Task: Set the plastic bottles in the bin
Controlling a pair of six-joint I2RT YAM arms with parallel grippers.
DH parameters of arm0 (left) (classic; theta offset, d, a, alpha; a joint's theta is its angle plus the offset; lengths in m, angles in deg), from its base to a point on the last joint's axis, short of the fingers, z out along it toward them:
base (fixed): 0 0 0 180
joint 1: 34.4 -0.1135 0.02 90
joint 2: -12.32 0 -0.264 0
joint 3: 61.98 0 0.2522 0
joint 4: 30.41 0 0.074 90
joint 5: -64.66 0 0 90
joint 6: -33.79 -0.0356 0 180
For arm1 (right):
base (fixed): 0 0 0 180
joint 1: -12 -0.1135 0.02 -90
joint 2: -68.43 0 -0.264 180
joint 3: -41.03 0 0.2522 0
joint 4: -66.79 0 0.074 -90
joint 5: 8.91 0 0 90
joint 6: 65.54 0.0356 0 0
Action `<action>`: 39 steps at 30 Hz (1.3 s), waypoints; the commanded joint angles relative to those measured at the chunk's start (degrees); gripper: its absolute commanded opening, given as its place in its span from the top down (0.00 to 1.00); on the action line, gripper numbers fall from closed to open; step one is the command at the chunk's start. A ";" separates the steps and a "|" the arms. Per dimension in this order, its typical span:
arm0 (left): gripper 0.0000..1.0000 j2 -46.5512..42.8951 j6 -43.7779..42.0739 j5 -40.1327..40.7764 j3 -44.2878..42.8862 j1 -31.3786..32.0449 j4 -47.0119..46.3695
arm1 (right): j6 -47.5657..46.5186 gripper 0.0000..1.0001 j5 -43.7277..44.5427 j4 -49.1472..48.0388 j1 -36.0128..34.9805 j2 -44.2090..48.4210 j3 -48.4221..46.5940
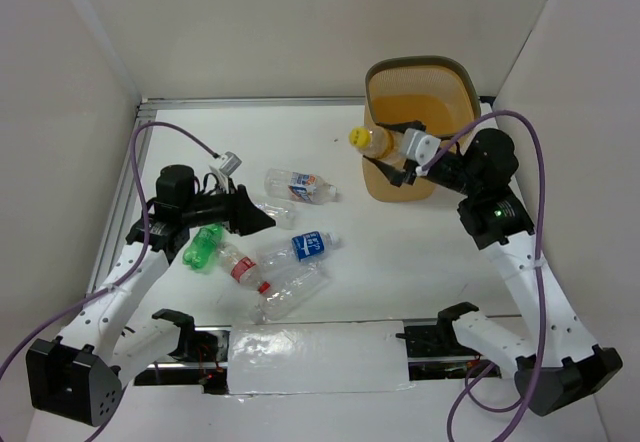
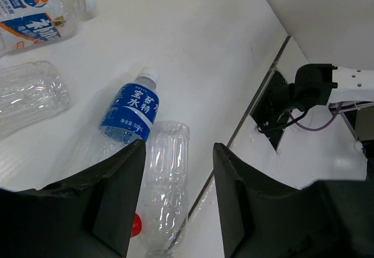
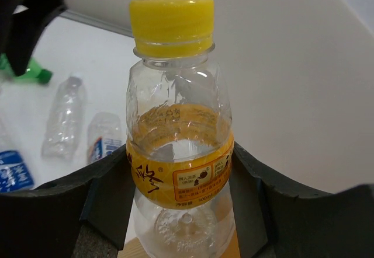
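Note:
My right gripper (image 1: 398, 149) (image 3: 178, 159) is shut on a clear bottle (image 1: 372, 142) (image 3: 175, 124) with a yellow cap and an orange label, held over the left rim of the yellow-orange bin (image 1: 420, 82). My left gripper (image 1: 262, 220) (image 2: 178, 150) hangs open over the table with nothing between its fingers. Below it lie a blue-label bottle (image 1: 310, 245) (image 2: 130, 112) and a clear bottle (image 1: 292, 290) (image 2: 166, 176). A crushed clear bottle (image 1: 275, 212) (image 2: 29, 97) lies by its tips. Also on the table are an orange-and-blue-label bottle (image 1: 298, 187) (image 2: 32, 10), a green bottle (image 1: 203, 247) and a red-label bottle (image 1: 240, 265).
White walls close in the table on the left, back and right. A shiny plastic sheet (image 1: 315, 359) covers the near edge between the arm bases. A metal rail (image 1: 250, 103) runs along the back edge, and purple cables loop off both arms.

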 commanded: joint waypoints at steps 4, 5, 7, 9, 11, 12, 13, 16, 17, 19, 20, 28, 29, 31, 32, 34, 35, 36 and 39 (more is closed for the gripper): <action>0.36 -0.14 -0.07 -3.72 -1.58 0.40 -3.79 | 9.09 0.58 15.80 -11.76 2.81 -5.06 -3.73; 0.36 -0.14 -0.07 -4.24 -1.58 0.41 -3.80 | 9.79 0.58 16.85 -11.76 3.34 -6.11 -4.43; 0.34 -0.14 -0.07 -4.25 -1.58 1.54 -3.80 | 13.02 0.56 18.78 -11.76 4.66 -9.54 -5.31; 0.34 0.38 -0.07 -4.87 -1.58 2.16 -3.80 | 13.84 0.54 21.68 -12.46 5.37 -12.61 -6.10; 0.31 0.39 -0.60 -5.39 -1.58 2.16 -3.80 | 14.53 0.52 23.10 -11.77 5.98 -14.55 -7.86; 0.31 0.39 -0.60 -5.39 -1.58 2.69 -3.80 | 14.54 0.46 23.89 -10.28 5.98 -16.91 -10.65; 0.30 0.39 -0.60 -5.39 -1.58 2.69 -3.80 | 14.54 0.43 24.50 -6.87 5.98 -18.15 -12.24; 0.29 0.39 -0.60 -5.39 -1.58 3.21 -3.80 | 16.03 0.23 25.04 -2.89 8.00 -21.75 -16.72; 0.29 0.91 -0.60 -5.39 -1.58 3.22 -3.80 | 16.73 0.18 25.04 -1.14 8.53 -22.29 -17.44; 0.27 0.92 -0.60 -5.39 -1.58 3.74 -3.80 | 17.35 0.09 24.42 -1.12 9.06 -22.30 -17.97; 0.27 1.53 -0.60 -5.39 -1.58 3.75 -3.80 | 17.35 0.07 24.42 -1.12 9.67 -22.30 -17.97; 0.26 2.67 -2.18 -3.12 -1.58 5.67 -3.27 | 18.50 0.00 18.29 1.87 9.06 -18.27 -18.51; 0.26 3.46 -2.97 -1.11 -1.58 7.77 -2.14 | 17.63 0.04 16.18 5.61 7.14 -14.08 -18.50; 0.26 4.34 -3.85 0.93 -2.11 9.54 -0.64 | 15.87 0.12 15.55 7.39 4.59 -11.32 -18.50; 0.26 5.21 -3.85 2.15 -2.81 10.50 0.15 | 15.16 0.17 15.54 11.32 3.01 -10.00 -18.50; 0.26 6.18 -5.60 6.98 -3.60 14.18 2.96 | 11.48 0.37 13.71 16.25 -1.30 -7.28 -19.11; 0.26 7.15 -6.13 8.83 -4.47 15.77 4.02 | 10.86 0.44 13.70 20.80 -2.70 -6.74 -19.12; 0.26 7.77 -6.75 13.98 -5.53 17.79 5.24 | 10.85 0.49 14.74 23.02 -5.24 -6.22 -19.12; 0.26 9.96 -7.37 23.91 -7.54 25.79 10.34 | 9.19 0.60 13.61 31.46 -7.02 -6.21 -18.59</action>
